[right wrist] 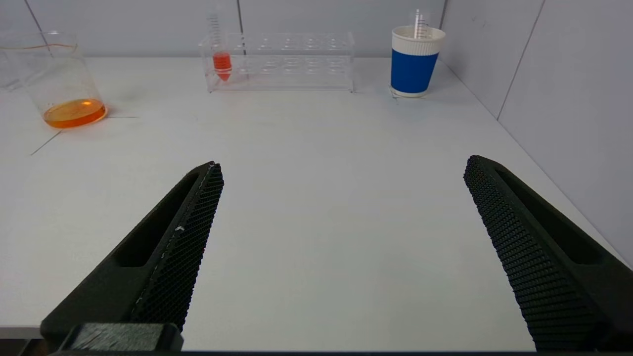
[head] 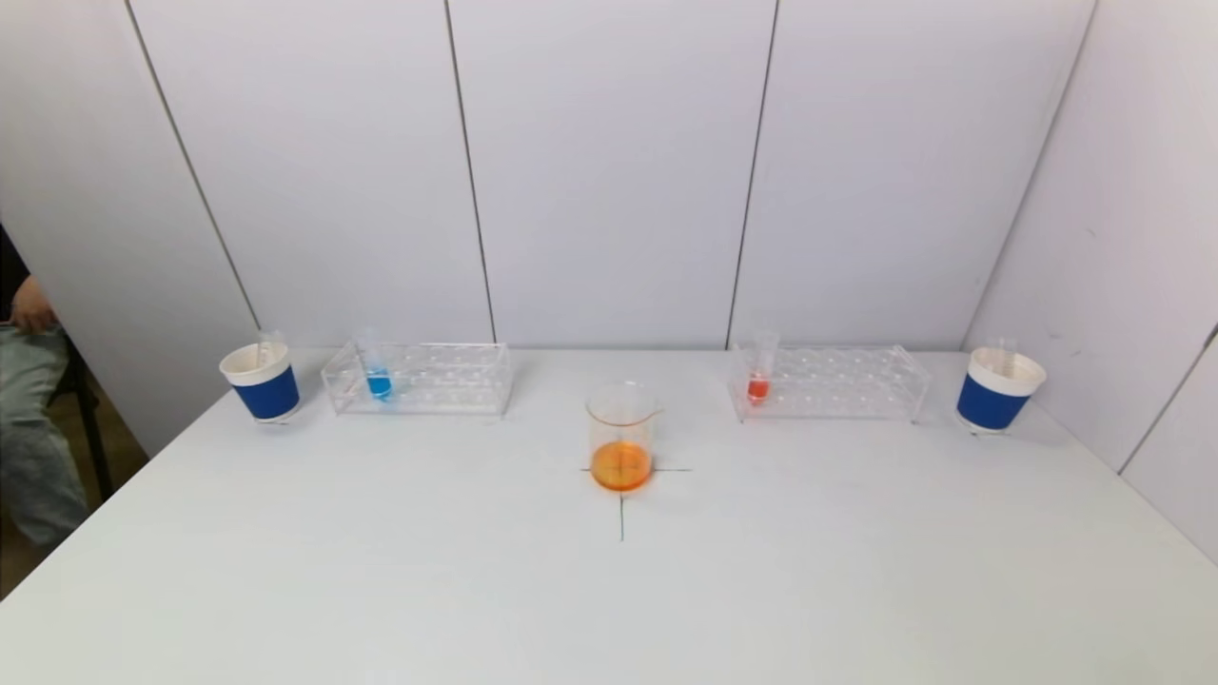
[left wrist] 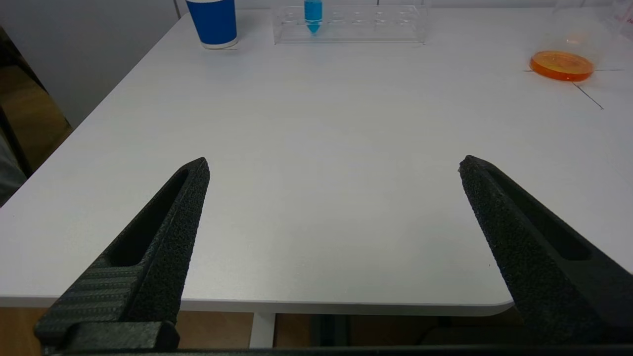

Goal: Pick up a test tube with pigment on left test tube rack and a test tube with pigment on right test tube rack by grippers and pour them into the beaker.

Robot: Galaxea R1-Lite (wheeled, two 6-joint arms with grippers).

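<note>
Two racks sit at the far side of the white table, w/ the beaker between them and nearer the robot. Left test tube rack is clear plastic; one tube w/ blue pigment stands upright in a slot near its left end. Right test tube rack holds one tube w/ red-orange pigment, upright, near the end closest to the beaker. Beaker stands on a cross mark drawn on the table, w/ orange liquid in the bottom. Blue-and-white paper cup just left of the left rack, another cup right of the right rack, each w/ an empty tube in it.

Left gripper hangs over the near table edge, jaws spread wide, nothing between them. Right gripper same: near edge, jaws wide, holding nothing. Both well apart from the racks; neither shows in the head view.
</note>
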